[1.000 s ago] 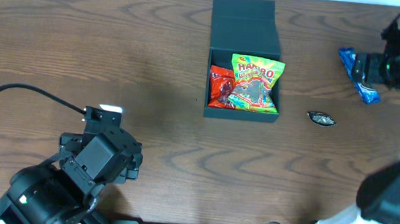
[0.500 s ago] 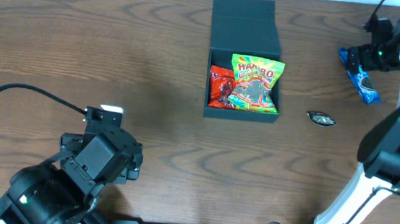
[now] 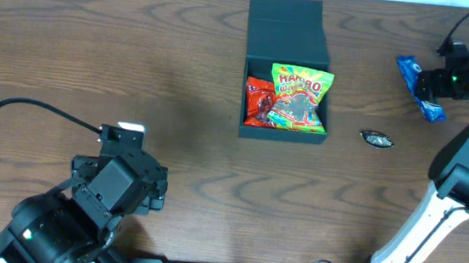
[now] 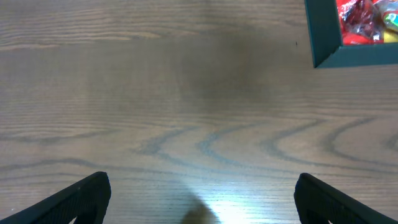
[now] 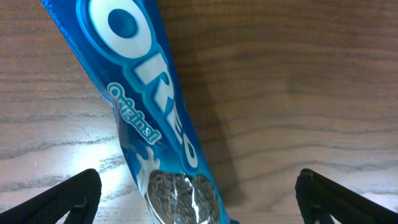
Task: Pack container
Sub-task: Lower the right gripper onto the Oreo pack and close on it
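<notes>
At the right edge of the table (image 3: 140, 47), your right gripper (image 5: 196, 190) covers part of the Oreo pack (image 5: 149, 124). In its wrist view the pack runs off the frame at both ends. The small dark piece (image 3: 378, 140) on the wood is too small to identify. Inside the container (image 3: 290, 34), the red packet (image 3: 257, 99) lies partly under the Haribo bag (image 3: 300, 95). The left wrist view catches only one corner of the container.

You have one container with two packets in it, and one Oreo pack and one dark piece outside it.

The container sits at the far middle of the table, its flap lying open away from you. It is well apart from both grippers. It lies to the left of the right gripper, whose jaws stand spread wide astride the Oreo pack without pinching it. The left gripper (image 4: 202, 193) hangs over bare wood at the near left with its jaws also spread wide and holding nothing. The container is ahead of it and to its right.
</notes>
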Controlling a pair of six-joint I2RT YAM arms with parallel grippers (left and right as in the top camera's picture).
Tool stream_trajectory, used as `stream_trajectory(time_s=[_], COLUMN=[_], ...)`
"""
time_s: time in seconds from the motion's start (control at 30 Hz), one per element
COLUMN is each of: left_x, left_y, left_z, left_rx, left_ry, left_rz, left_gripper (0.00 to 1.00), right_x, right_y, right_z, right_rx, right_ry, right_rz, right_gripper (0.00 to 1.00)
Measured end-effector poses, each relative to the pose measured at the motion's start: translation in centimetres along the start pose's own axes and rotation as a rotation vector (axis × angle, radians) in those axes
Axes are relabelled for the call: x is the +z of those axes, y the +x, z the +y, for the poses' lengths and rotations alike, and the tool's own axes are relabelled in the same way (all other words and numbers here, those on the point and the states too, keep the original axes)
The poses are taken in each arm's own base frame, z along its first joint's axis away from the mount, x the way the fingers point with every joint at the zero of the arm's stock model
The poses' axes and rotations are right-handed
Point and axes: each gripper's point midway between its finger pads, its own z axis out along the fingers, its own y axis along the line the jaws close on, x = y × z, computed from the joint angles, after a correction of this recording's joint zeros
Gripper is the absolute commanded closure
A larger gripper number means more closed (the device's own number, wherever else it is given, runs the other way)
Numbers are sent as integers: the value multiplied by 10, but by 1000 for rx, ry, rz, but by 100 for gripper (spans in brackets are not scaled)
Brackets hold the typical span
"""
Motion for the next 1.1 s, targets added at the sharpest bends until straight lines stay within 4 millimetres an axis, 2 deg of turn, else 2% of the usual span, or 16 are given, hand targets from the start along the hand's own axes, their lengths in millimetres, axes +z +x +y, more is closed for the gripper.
stream_trajectory(time_s=[0.47, 0.77, 1.1], left_x=[6, 9, 9], left_y=[-3, -3, -5], left_z=[-4, -5, -3], left_rx=[8, 14, 15], left_ry=[-13, -24, -39], left_rz=[13, 22, 13], left_gripper=[5, 5, 5], right_x=[-1, 1, 34], right_y=[-19, -31, -19], right_z=[9, 24, 29], right_rx=[-27, -59, -54], right_ry=[-44, -55, -87], right_rz=[-81, -104, -46], right_gripper=[1, 1, 1])
